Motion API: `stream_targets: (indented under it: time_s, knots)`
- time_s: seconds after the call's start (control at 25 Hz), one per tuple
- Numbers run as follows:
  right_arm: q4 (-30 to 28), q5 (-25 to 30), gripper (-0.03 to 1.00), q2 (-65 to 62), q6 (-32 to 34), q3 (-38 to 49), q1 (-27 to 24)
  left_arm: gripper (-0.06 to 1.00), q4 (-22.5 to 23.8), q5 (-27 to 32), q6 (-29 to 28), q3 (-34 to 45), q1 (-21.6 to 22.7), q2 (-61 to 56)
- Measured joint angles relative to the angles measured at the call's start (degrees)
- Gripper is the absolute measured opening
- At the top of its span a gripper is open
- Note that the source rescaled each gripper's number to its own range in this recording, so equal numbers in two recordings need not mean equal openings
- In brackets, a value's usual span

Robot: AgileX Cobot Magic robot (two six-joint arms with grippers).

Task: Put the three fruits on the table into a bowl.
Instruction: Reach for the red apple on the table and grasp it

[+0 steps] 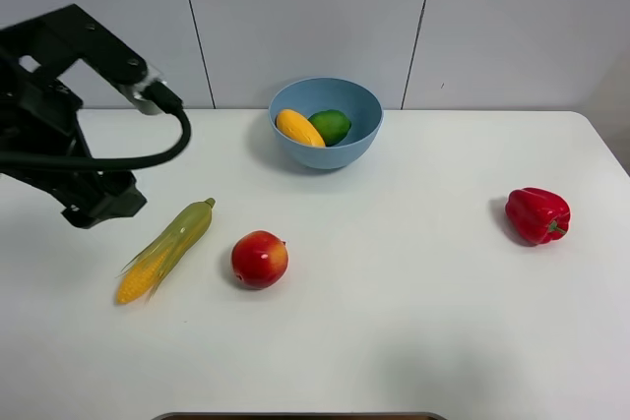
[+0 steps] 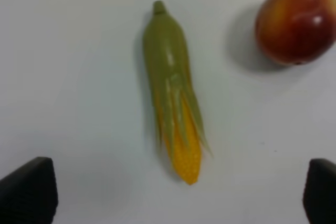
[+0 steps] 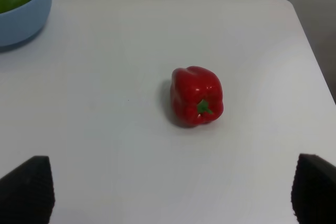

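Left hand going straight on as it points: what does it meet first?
Probably the corn cob, centred ahead of the open left hand; the apple lies off to the side. Depth is unclear.

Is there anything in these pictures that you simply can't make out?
1. Right claw: absent from the high view; in its wrist view the picture's edge cuts off all but two tips.
2. Mango and lime: lower parts hidden by the bowl wall, high view.
3. Left claw: only the tips show in its wrist view, cut off by the edge.
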Motion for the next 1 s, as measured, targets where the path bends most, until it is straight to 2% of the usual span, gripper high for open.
stream_targets:
  time_s: [0.12,0.4,0.72,0.88,1.0]
  knots:
    - [0.0,0.0,0.91,0.0,0.0,0.0,0.0,0.92,0.0,-0.64,0.26,-0.47,-1.81,3.48]
    - [0.0,-0.01,0.91,0.0,0.0,0.0,0.0,0.92,-0.49,-6.85,0.79,-0.48,-2.25,10.0]
    - [0.0,-0.01,0.91,0.0,0.0,0.0,0.0,0.92,-4.55,-11.28,0.79,-0.6,-3.61,18.35]
    - [0.0,-0.01,0.91,0.0,0.0,0.0,0.0,0.92,-7.76,-15.98,0.79,-0.66,-4.74,21.71]
    - [0.0,-0.01,0.91,0.0,0.0,0.0,0.0,0.92,-8.14,-18.68,0.79,-0.78,-4.74,23.91]
